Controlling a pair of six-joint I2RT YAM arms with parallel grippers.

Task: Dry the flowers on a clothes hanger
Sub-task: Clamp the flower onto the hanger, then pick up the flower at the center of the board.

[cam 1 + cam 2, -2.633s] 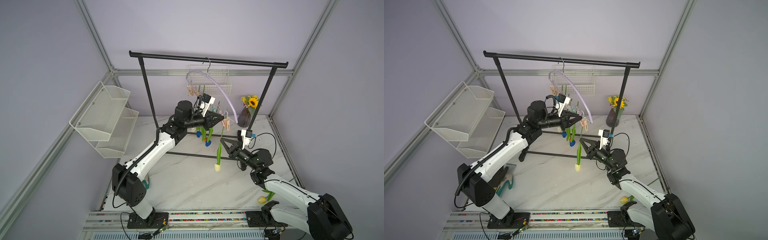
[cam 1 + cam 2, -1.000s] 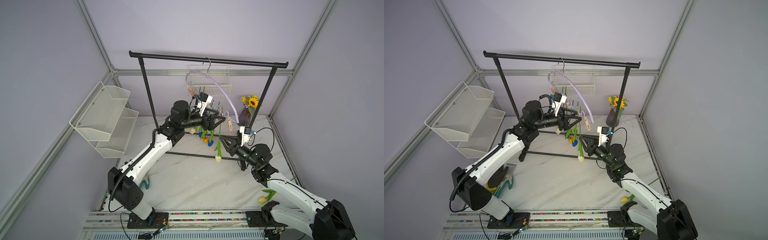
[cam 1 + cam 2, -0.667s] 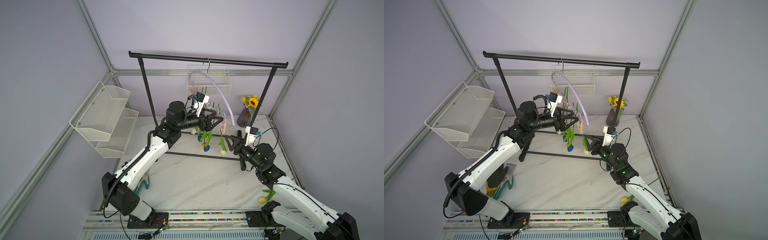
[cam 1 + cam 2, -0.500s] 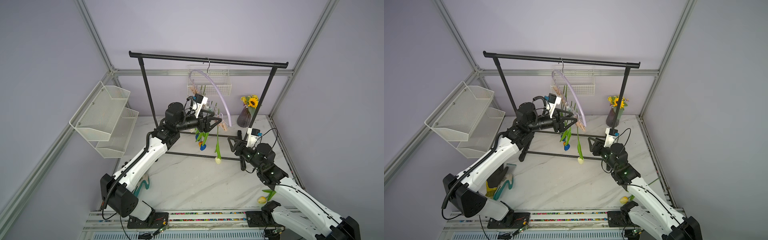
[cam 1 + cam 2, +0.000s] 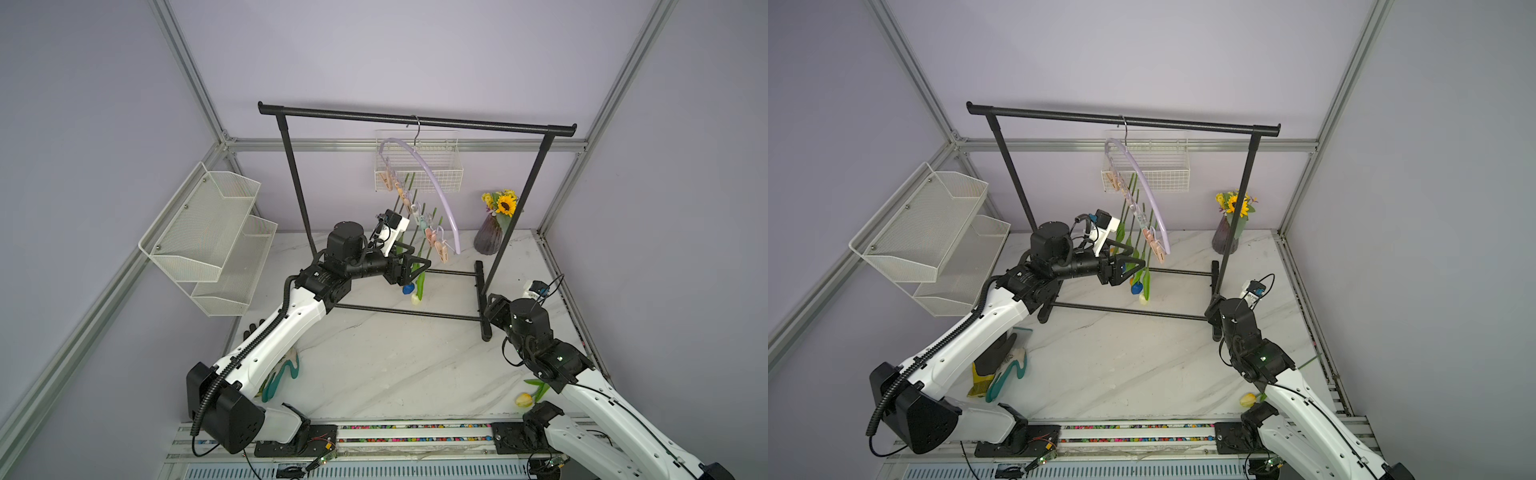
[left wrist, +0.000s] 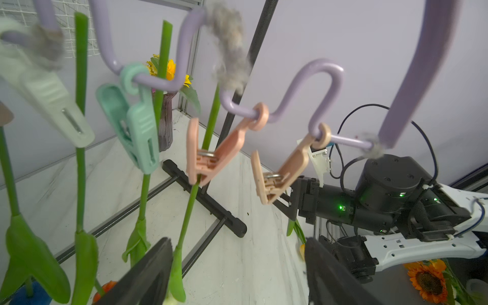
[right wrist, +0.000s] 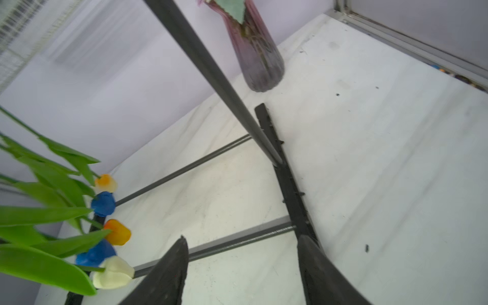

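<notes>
Below hanger (image 5: 437, 188), left arm (image 5: 291, 320) outstretched

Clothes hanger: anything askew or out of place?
The clothes hanger is turned crosswise to the rack bar instead of hanging along it. Its end peach clothespin grips no stem. Grey fuzz clings to its lilac frame. One yellow tulip lies unhung on the table near the front edge.

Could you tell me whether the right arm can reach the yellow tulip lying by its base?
Probably, though awkwardly. The right end effector is open and empty, and nothing lies on the yellow tulip, but it sits close beside the arm's own base, so the arm must fold back sharply.
</notes>
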